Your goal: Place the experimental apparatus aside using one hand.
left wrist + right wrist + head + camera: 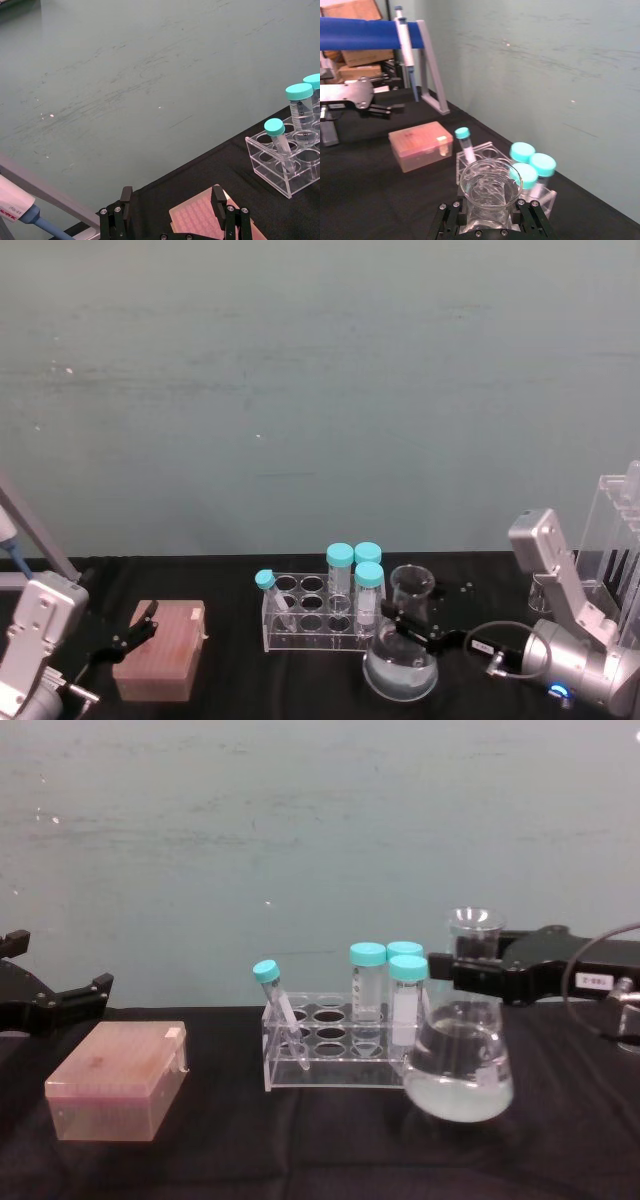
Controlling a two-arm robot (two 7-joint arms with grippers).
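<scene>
Now, nearest you on the black surface (320, 1160) stands the large clear glass conical flask (459, 1065), its wide base part-filled with clear liquid, just beside the right end of the clear acrylic tube rack (335, 1055) that carries the teal-capped tubes (368, 982). Treat the flask as bottom-heavy, smooth and breakable: the liquid will slosh if you tilt or jerk it, and wet glass offers little friction. The narrow neck below the flared rim is the sensible place to hold, and that is where your right end effector (418, 628) is, reaching in level from the right with its black fingers (521, 215) closed in on either side of the neck; it looks like a grip, though contact is hard to confirm. Keep the flask upright.

Your left end effector (133, 632) hangs parked over the translucent pink lidded tip box (160, 651) at the left, its fingers spread and empty. Farther right, a tall clear acrylic stand (615, 530) rises behind the right arm.
</scene>
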